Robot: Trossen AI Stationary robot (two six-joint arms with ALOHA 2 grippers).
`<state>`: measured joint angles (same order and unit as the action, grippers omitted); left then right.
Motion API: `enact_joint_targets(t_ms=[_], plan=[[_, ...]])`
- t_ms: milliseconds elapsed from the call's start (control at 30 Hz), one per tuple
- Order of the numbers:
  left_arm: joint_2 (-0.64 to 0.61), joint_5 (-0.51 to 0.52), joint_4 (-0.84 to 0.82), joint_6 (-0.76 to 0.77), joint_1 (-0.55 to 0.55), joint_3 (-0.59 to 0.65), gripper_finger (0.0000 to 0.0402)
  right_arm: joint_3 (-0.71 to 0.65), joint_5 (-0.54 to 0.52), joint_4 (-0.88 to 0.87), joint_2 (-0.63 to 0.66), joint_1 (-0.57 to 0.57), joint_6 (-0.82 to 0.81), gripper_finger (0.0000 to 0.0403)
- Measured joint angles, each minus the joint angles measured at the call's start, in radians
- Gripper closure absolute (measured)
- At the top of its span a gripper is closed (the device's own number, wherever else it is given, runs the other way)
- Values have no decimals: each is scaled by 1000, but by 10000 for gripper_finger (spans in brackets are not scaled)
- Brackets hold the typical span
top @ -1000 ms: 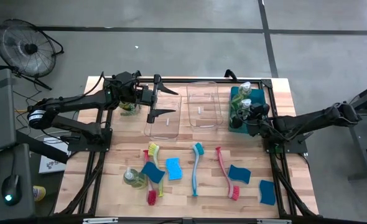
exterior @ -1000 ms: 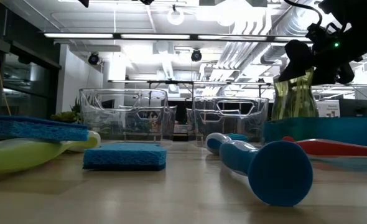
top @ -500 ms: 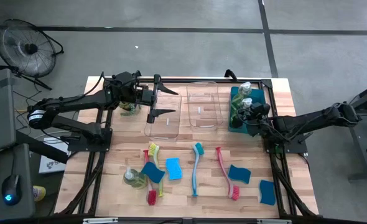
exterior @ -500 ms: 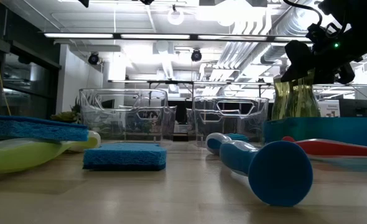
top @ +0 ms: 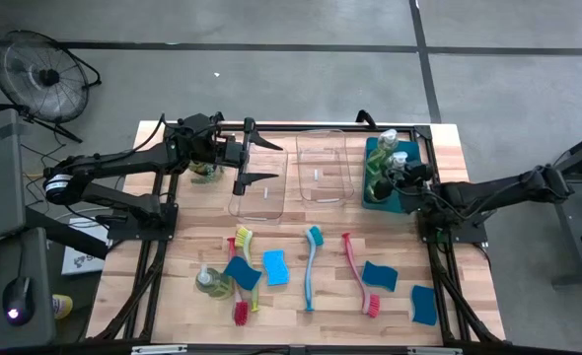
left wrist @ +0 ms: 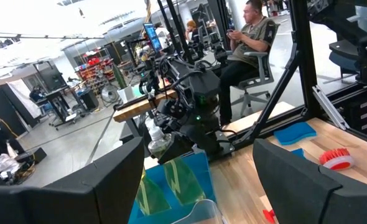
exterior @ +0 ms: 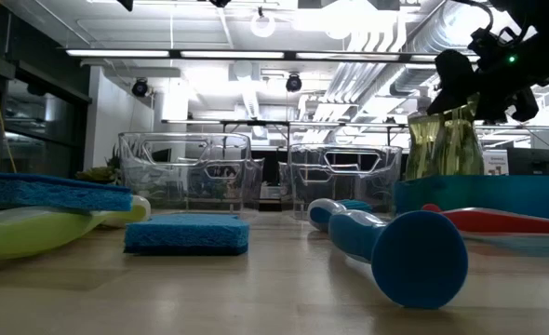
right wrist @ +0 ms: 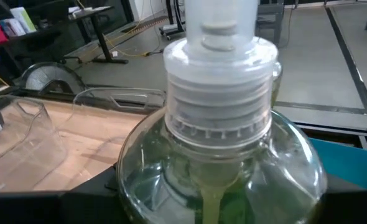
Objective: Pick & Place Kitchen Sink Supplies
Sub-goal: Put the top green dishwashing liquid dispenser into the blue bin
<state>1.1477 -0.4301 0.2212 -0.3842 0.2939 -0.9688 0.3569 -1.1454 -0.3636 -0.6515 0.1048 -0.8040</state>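
1. We see the right gripper (top: 401,176) clamped around a soap bottle (right wrist: 224,174) over the teal bin (top: 377,197).
2. The left gripper (top: 263,164) hangs wide open, holding nothing, over a clear bin (top: 261,200).

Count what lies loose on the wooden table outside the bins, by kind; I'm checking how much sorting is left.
Blue rectangular sponges: 4
Long-handled plastic dish brushes: 4
Small clear bottle of yellowish-green soap: 1
Total: 9
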Motion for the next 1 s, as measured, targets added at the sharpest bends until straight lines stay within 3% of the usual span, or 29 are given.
enact_joint_targets(t_ms=[467, 1000], plan=[[0, -6, -6, 8, 0, 0, 108, 1, 12, -229, 85, -95, -83, 173], [0, -6, -7, -1, 0, 0, 108, 37, -21, -196, 82, -315, 129, 173]])
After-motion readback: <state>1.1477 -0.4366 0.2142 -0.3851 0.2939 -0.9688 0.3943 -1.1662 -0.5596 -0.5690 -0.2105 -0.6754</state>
